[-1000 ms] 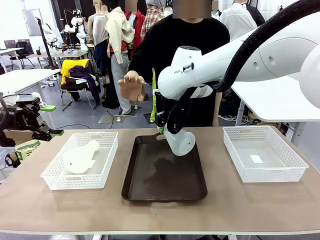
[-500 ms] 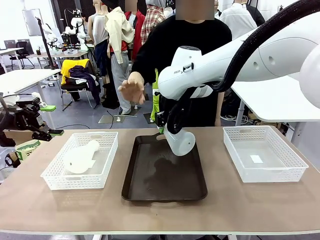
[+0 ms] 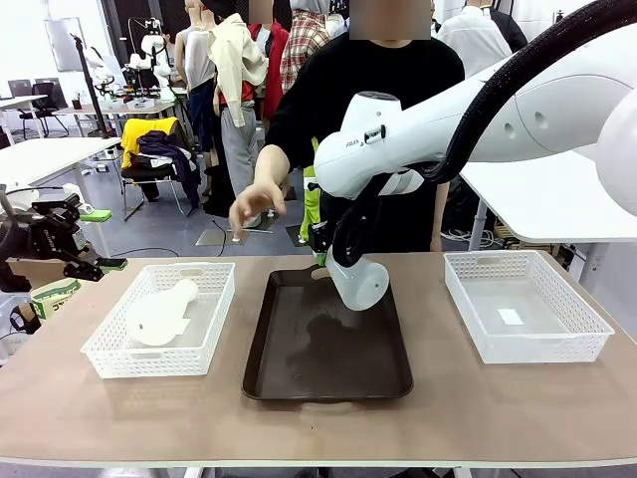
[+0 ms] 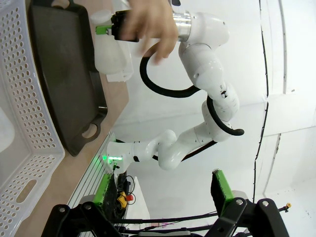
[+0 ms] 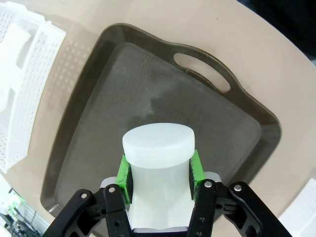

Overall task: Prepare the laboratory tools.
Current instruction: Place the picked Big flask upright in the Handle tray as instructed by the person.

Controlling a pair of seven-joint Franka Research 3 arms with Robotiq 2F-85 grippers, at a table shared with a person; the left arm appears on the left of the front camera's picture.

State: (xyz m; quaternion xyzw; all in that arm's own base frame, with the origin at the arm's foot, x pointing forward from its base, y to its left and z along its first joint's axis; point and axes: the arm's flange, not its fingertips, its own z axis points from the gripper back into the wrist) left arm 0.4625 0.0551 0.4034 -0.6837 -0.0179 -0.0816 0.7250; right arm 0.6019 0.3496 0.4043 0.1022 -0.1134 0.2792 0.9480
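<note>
– Flask one, the frosted white conical one (image 3: 360, 284): where?
– Tilted over the far end of the dark brown handled tray (image 3: 318, 349), the right gripper (image 5: 159, 170) clamped on it.
– The other frosted conical flask (image 3: 162, 312)?
– On its side in the left white mesh basket (image 3: 107, 360). The left gripper (image 4: 160, 190) hangs off the table's (image 3: 478, 408) left end, fingers (image 4: 220, 190) apart; a person's hand (image 3: 254, 204) is raised beyond the far edge.

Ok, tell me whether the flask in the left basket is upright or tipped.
Tipped: the flask lies on its side in the basket.
</note>
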